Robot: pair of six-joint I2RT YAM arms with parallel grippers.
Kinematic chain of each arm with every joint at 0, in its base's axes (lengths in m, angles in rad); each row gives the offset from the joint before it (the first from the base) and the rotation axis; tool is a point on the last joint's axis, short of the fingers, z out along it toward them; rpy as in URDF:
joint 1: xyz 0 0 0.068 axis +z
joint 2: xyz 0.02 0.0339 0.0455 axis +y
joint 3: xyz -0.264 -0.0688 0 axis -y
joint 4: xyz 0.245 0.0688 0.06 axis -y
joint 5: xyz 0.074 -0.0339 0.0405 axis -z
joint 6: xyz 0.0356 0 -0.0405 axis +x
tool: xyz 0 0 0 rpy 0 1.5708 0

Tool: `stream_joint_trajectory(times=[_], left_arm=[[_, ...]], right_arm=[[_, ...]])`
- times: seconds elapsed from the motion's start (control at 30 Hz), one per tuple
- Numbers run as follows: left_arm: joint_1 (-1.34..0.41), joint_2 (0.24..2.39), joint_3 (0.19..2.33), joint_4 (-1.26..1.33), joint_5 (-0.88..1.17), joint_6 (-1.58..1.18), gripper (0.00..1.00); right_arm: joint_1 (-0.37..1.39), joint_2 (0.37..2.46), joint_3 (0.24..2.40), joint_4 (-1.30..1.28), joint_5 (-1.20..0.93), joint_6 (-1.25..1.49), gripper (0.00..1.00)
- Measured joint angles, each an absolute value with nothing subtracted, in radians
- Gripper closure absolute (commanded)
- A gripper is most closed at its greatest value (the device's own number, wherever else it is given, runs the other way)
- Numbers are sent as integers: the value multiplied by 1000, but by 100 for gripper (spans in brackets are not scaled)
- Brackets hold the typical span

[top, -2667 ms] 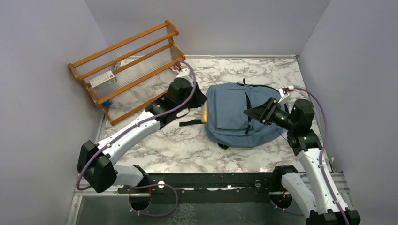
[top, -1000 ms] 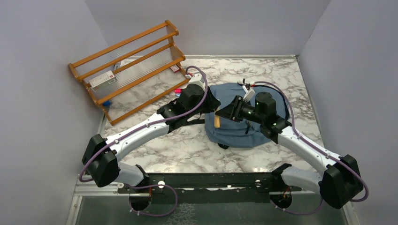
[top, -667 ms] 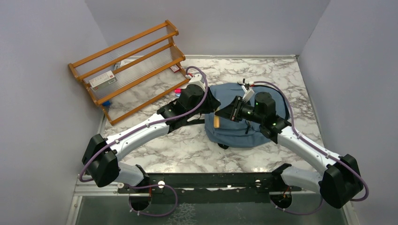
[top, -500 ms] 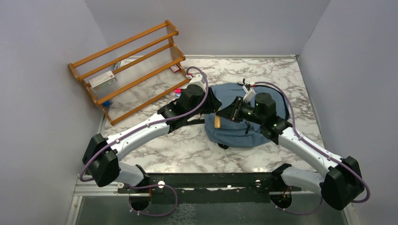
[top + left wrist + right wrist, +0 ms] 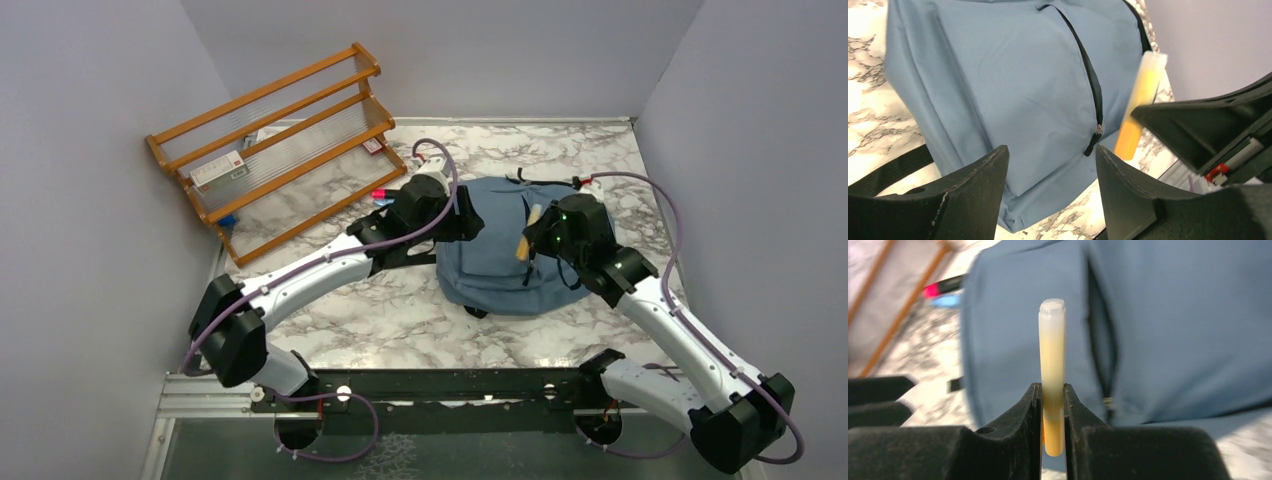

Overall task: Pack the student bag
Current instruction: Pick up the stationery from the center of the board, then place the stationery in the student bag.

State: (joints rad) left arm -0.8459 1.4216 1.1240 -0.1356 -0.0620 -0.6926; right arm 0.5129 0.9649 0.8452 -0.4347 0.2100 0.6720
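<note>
While lying flat, student bag (image 5: pixel 490 260), long axis left-to-right and zipper near-to-far

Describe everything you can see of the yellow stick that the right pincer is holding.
The stick is a slim, straight tube that looks like translucent plastic. It is pale and milky at its rounded top end and shades to yellow-orange lower down. The right pincer is shut on its lower part, with a finger pressed against each side. It is held in the air over the student bag, close to the black zipper, and seems to touch nothing else. No label can be made out.
</note>
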Motion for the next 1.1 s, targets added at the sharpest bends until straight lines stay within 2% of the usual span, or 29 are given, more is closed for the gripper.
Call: stream_joint_trajectory(times=[0.17,0.4,0.67,0.9,1.1], left_arm=[[-847,1557,1240,-184,-33,-646,34],[-873,1765,1484,-284,-26,-572,31],[-943,2069,1892,-462,-79,-494,31],[-976,2196,2056,-606,-182,-446,31],[-978,2253,2158,-665,-251,-411,31]], right_arm=[[360,979,862,-564,331,597,99],[133,974,833,-600,295,518,99],[102,907,793,-609,219,518,99],[98,694,783,-633,193,553,99],[98,654,783,-657,175,570,99]])
